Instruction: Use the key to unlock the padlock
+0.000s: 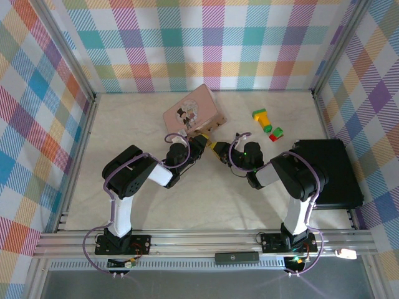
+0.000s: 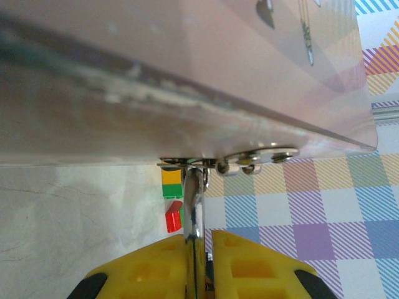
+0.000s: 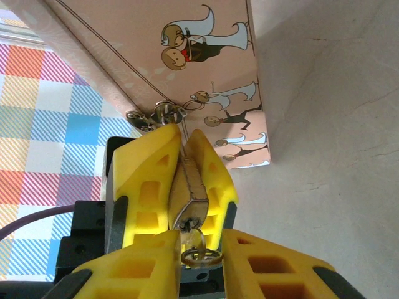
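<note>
The small brass padlock hangs from the hasp on the front of the pink tin. My left gripper is shut on it, its yellow fingers clamping the body from both sides. In the left wrist view the padlock is a shiny sliver between the jaws of the left gripper, under the tin. The key sits in the keyhole at the padlock's lower end, its ring hanging below. My right gripper faces the left gripper from the right and is closing around the key's head and ring.
A yellow-green toy block lies at the back right, with a smaller red-green piece next to it. A black case lies against the right wall. Checked walls enclose the table on three sides.
</note>
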Robot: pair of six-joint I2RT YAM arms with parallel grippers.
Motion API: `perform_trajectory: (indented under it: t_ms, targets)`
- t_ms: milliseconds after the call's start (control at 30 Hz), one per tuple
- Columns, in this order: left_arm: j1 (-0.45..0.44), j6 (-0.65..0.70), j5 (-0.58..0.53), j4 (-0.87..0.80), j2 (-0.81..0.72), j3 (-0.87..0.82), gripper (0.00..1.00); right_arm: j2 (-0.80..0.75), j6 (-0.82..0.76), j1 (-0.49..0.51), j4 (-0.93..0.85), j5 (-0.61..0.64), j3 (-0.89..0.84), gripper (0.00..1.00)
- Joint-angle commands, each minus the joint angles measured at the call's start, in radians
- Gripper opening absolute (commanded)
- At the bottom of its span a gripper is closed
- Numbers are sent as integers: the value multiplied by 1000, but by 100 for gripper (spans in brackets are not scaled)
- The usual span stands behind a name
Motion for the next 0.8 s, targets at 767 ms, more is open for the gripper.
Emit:
perform_trajectory:
  t_ms: [767]
  targets:
    - [-26,93,71,92,93,5,0,-2,674,6,178,-26,107,0]
